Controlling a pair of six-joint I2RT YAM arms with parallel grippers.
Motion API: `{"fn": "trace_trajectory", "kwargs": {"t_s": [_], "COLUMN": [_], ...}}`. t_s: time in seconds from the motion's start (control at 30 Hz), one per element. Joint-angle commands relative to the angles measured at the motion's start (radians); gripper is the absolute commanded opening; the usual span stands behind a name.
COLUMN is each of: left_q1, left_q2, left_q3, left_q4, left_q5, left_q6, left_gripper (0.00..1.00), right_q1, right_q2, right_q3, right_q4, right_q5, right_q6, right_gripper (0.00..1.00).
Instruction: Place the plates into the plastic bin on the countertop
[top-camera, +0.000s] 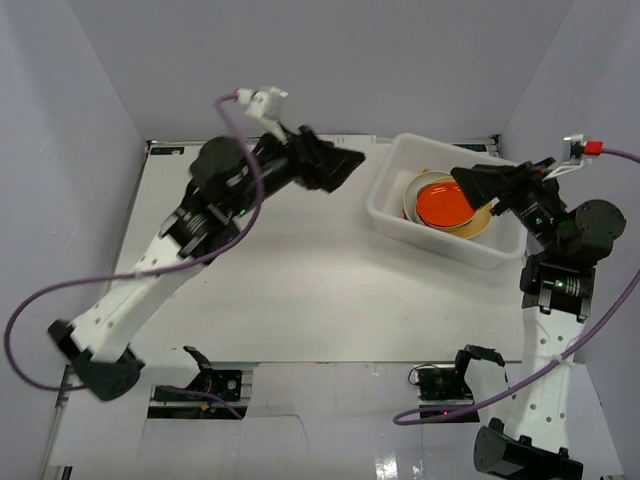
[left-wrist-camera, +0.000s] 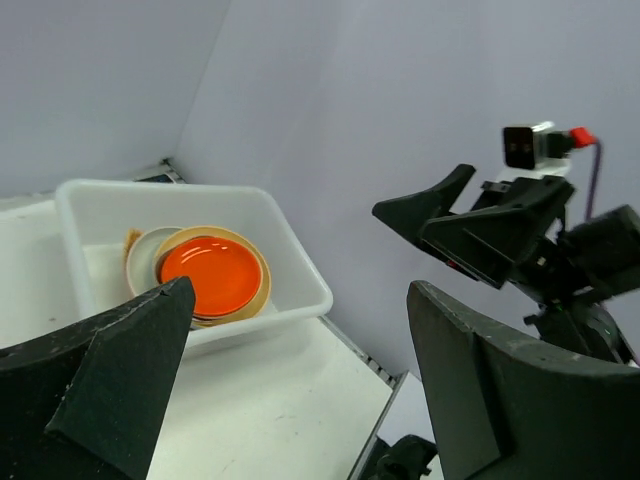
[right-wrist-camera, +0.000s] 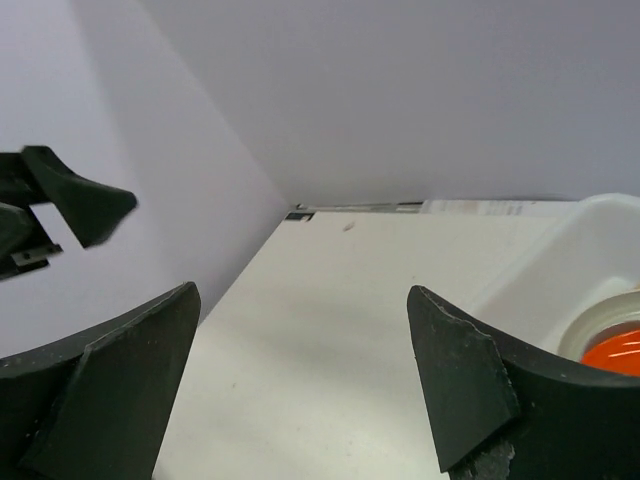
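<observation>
White walls on three sides, flat white countertop (top-camera: 300, 280) underneath. Toward the far right corner, the plastic bin (top-camera: 382, 210), set at a slight angle.

Inside the bin: an orange plate (top-camera: 445, 204) on top of a tan-rimmed plate (top-camera: 474, 228), both overlapping a pale dish (left-wrist-camera: 145, 262) at the bin's left side. Probably lies askew from being dropped in one after another.

Just left of the bin and raised off the surface, the left gripper (top-camera: 352, 162), jaws spread wide, nothing between them. Over the bin's right end, the right gripper (top-camera: 472, 190), jaws also wide apart and empty, held high above the orange plate.

No plate seen outside the bin; reads as finished or nearly so.

Hard to make out: whether the pale dish is a plate or a bowl; how many pieces lie under the orange one. Right end of the bin masked by the right gripper from above; bin cut off at the frame edge in the right wrist view.
</observation>
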Motion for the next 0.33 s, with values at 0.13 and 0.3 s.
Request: {"fn": "trace_trajectory", "kwargs": {"t_s": [0.13, 0.3], "left_q1": [0.002, 0.002], "left_q2": [-0.639, -0.908], "left_q3": [-0.6, -0.809], "left_q4": [-0.099, -0.252], "left_q5": [-0.251, -0.429], "left_q6": [0.055, 0.015], "left_gripper": [0.98, 0.98], "right_q1": [0.094, 0.094], "right_q2": [-0.186, -0.306], "right_q3": [-0.271, -0.437], "right_q4": [0.104, 0.177], "right_q5": [-0.163, -0.074], "right_q6": [-0.012, 0.069], "right_gripper": [0.9, 0.9]}}
